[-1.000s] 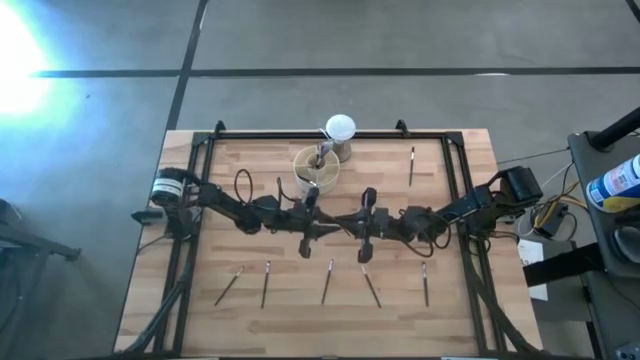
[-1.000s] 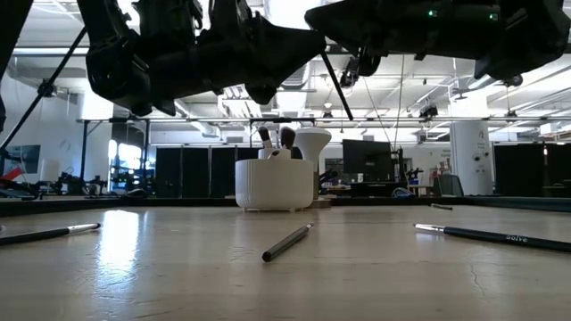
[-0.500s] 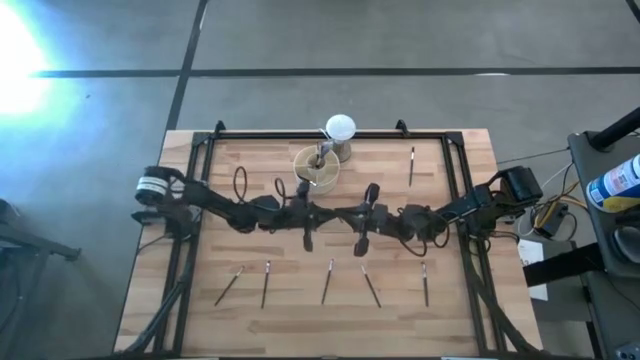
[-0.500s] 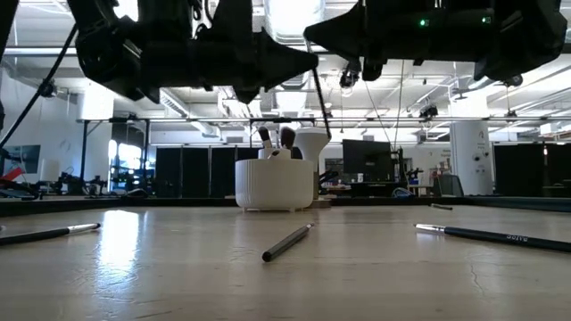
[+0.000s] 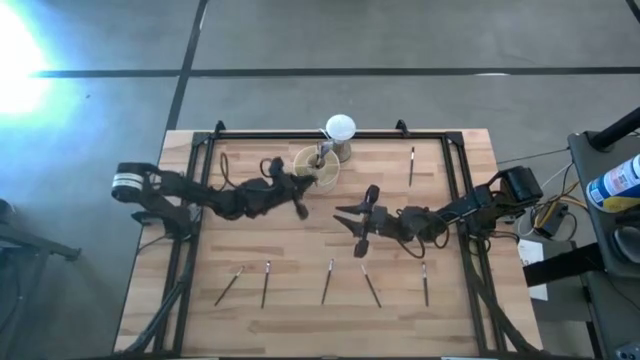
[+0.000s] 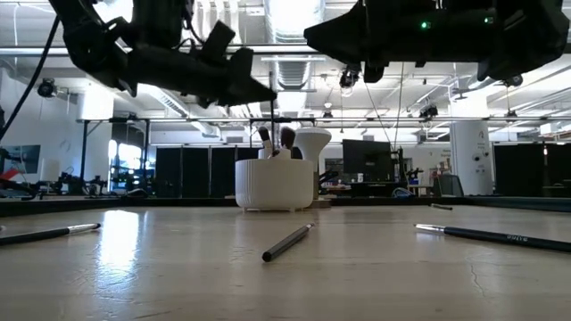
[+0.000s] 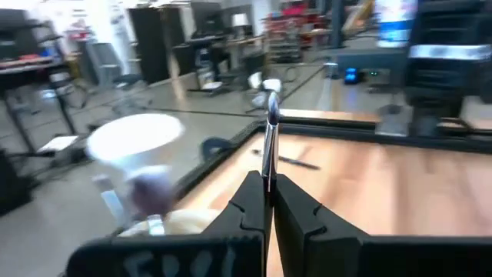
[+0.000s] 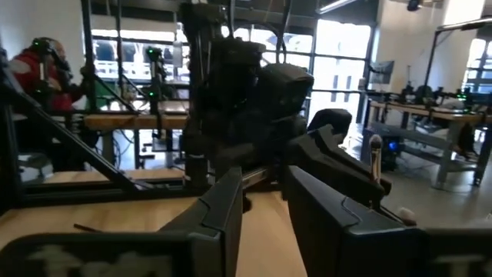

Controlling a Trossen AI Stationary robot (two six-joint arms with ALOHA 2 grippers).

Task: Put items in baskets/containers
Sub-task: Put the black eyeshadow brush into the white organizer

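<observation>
A wooden table point(image 5: 250, 240) with a black frame is shown on a grey concrete floor; a workshop hall is seen behind it in the low view. The cup point(image 5: 316, 167) is placed at upper centre of the high view, beside a white funnel-shaped object; brush heads are seen standing in the cup. The left gripper point(image 5: 300, 203) is held just below and left of the cup, its fingers pinched on a brush point(image 7: 269, 142). The right gripper point(image 5: 350, 222) is held at mid-table, right of centre, fingers spread and empty. Loose brushes point(image 5: 330, 280) are laid along the lower part of the table, and one more point(image 5: 412, 165) at upper right.

Risk: the thin brush may pivot in the pinch and strike the cup's rim or a divider, so the cup may be tipped or pushed.

Faint lettering is visible on the brush handle at lower right of the low view; it cannot be read.
</observation>
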